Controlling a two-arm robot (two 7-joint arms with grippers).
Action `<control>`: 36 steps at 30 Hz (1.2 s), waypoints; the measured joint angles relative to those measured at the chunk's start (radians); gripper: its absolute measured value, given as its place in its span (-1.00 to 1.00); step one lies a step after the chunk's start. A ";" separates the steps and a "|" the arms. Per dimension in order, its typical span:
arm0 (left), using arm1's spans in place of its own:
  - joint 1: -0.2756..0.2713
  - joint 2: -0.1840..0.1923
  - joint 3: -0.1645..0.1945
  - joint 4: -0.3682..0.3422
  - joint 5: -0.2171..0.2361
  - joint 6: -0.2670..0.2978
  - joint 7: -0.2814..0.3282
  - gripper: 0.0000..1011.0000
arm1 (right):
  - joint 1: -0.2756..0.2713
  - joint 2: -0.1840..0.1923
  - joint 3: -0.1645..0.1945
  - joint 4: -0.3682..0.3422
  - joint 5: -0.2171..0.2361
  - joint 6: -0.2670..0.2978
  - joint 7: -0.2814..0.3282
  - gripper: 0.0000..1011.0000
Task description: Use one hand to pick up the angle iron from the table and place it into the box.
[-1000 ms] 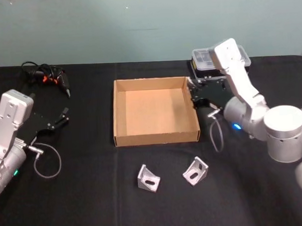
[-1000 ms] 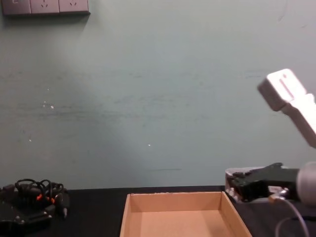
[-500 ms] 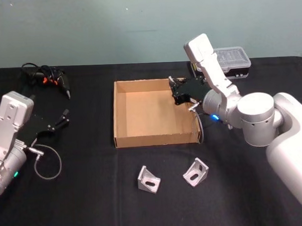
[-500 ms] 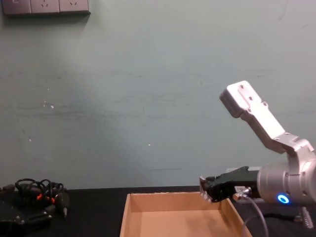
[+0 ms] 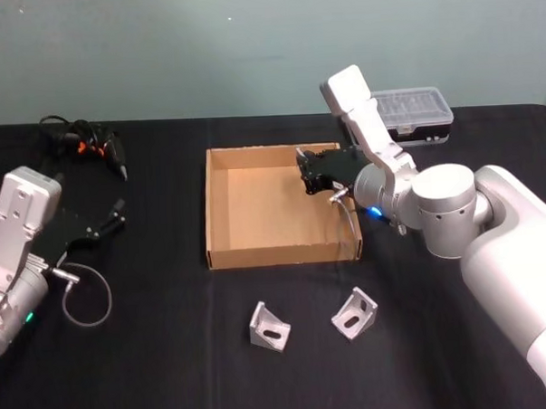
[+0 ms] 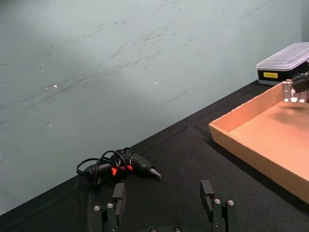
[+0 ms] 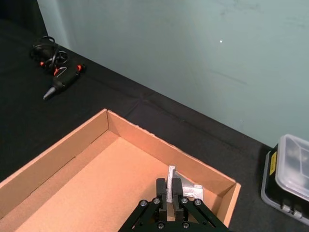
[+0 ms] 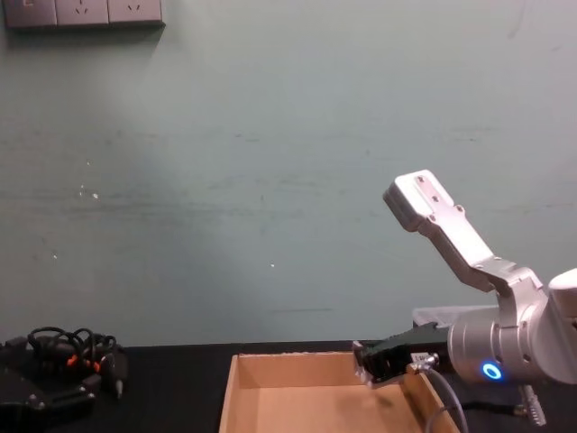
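Head view: right gripper (image 5: pixel 310 171) hangs over the far right part of the cardboard box (image 5: pixel 222 252). It sits above the floor, not down in it. Two more brackets lie on the black table (image 5: pixel 172 372) in front of the box: near-left angle iron (image 5: pixel 269 325) and near-right angle iron (image 5: pixel 354 311), apart from each other and untouched. A plastic case (image 5: pixel 418 114) sits behind the right arm. Left gripper (image 5: pixel 110 218) is parked at the table's left, well away from the box.

Left wrist view: left gripper's fingers (image 6: pixel 207 189) are spread wide with nothing between them. A black tool with a coiled cable (image 6: pixel 120 166) lies ahead. The held angle iron (image 6: pixel 288 92) shows at the box's far corner.

Right wrist view: jaws clenched on the bracket's upright flange, the other flange sticking out sideways. The box's far corner lies below it.

Chest view: right gripper is just above the box's far wall, and the bracket looks clear of the cardboard.

Step in hand is the placing — pick-up done, carry done. Next move likely calls for letting go right here, keeping the flange clear of the right wall.
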State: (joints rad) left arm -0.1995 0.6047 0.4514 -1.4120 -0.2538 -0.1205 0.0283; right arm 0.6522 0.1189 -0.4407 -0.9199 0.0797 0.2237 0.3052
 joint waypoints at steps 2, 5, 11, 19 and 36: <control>0.000 0.000 0.000 0.000 0.000 0.000 0.000 1.00 | 0.003 -0.003 0.002 0.008 -0.002 0.005 0.002 -0.84; 0.000 0.000 0.000 0.000 0.000 0.000 0.000 1.00 | 0.003 -0.003 0.002 0.006 -0.001 0.005 0.003 -0.84; 0.000 0.000 0.000 0.000 0.000 0.000 0.000 1.00 | 0.001 -0.001 0.001 0.002 -0.001 0.004 0.002 -0.79; 0.000 0.000 0.000 0.000 0.000 0.000 0.000 1.00 | -0.001 0.001 0.000 -0.002 0.000 0.003 0.001 -0.31; 0.000 0.000 0.000 0.000 0.000 0.000 0.000 1.00 | -0.003 0.002 0.000 -0.005 0.001 0.001 -0.002 0.74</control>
State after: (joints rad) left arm -0.1996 0.6047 0.4514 -1.4120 -0.2539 -0.1205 0.0283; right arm 0.6496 0.1210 -0.4410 -0.9245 0.0805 0.2251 0.3036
